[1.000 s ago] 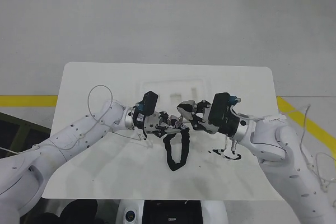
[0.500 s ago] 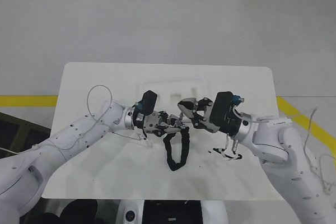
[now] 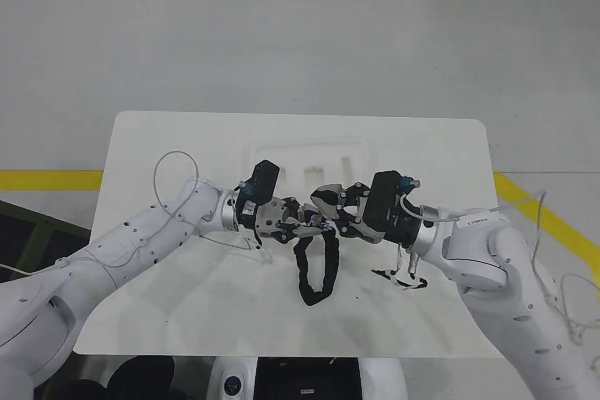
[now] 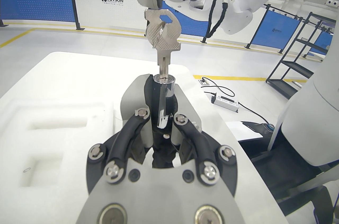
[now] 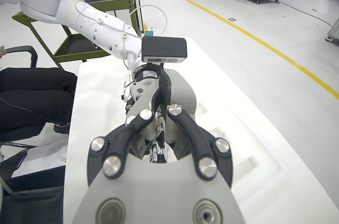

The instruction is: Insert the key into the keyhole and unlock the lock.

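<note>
Silver key [image 4: 163, 36] — tip at chrome lock [image 4: 164, 96]

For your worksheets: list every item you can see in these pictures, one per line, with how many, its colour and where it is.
key: one, silver, gripped by its head, blade tip at the lock's keyhole.
lock: one, black cable loop with a chrome cylinder, cylinder gripped over the table's middle.
foam tray: one, white with cut-out recesses, at the table's far side.
cable: one, black and white, hanging from the right arm's wrist.
table: one, white, under everything.
left gripper: one, grey and black, shut on the lock's cylinder.
right gripper: one, grey and black, shut on the key.
</note>
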Available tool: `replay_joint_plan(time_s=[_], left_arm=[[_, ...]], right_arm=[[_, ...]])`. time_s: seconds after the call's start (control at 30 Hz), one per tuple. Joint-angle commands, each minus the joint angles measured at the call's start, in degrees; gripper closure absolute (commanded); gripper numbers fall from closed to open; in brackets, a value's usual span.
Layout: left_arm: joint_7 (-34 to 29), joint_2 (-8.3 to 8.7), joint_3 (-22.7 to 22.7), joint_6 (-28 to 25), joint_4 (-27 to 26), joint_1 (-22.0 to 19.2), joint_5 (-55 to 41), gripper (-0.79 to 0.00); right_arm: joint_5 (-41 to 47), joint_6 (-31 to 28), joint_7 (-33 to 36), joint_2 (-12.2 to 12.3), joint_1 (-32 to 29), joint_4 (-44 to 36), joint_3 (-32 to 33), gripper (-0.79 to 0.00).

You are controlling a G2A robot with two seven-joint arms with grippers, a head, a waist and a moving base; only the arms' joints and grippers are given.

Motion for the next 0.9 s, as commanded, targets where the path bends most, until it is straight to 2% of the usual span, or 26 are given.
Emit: replay_joint_plan(time_s=[0.0,0.17,0.37,0.4,0.43,0.47,0.57,0.6,0.63,0.67,0.73,0.87], left_arm=[[0.0,0.01,0.0,0.0,0.0,0.0,0.0,0.000],[-1.1,-0.01,0.0,0.0,1.1,-0.4,1.6,0.000],[-4.9,0.16,-0.2,0.0,2.2,-2.5,2.8,0.000],[-5.4,0.20,-0.3,0.0,2.0,-2.7,2.8,0.000],[-5.7,0.24,-0.3,0.0,1.6,-2.7,2.7,0.000],[-5.5,0.27,-0.2,0.0,1.0,-2.7,2.6,0.000],[-5.1,0.48,0.0,0.0,0.7,-2.9,2.3,0.000],[-5.0,0.55,0.0,0.0,0.6,-2.9,2.3,0.000],[-4.9,0.63,0.0,0.0,0.6,-2.9,2.1,0.000],[-4.8,0.71,0.0,0.0,0.5,-2.9,2.0,0.000],[-4.6,0.88,0.0,0.0,0.2,-2.8,1.9,0.000],[-4.6,1.15,0.0,0.0,-0.5,-2.5,1.9,0.000]], right_arm=[[0.0,0.2,-0.3,0.0,0.1,-0.2,0.4,0.000],[-0.1,2.0,2.5,0.2,0.1,-1.3,2.2,0.000],[2.8,4.2,13.1,1.2,-1.4,-4.4,6.1,-0.031],[2.3,3.6,15.7,1.4,-1.3,-5.2,6.7,-0.083],[1.9,2.4,18.0,1.6,-1.2,-5.9,6.8,-0.225],[2.4,0.6,18.8,1.8,-0.9,-6.6,6.7,-0.311],[1.1,-3.7,20.2,2.1,0.1,-6.9,7.3,-0.366],[0.4,-4.9,21.0,2.3,0.5,-7.1,7.1,-0.419],[-0.6,-6.2,21.8,2.4,1.0,-7.6,6.9,-0.514],[-1.3,-7.3,22.5,2.5,1.4,-7.7,6.6,-0.536],[-2.7,-8.8,23.6,2.6,2.4,-8.1,5.9,-0.640],[-5.1,-10.5,25.4,2.7,4.6,-8.2,4.0,-0.671]])
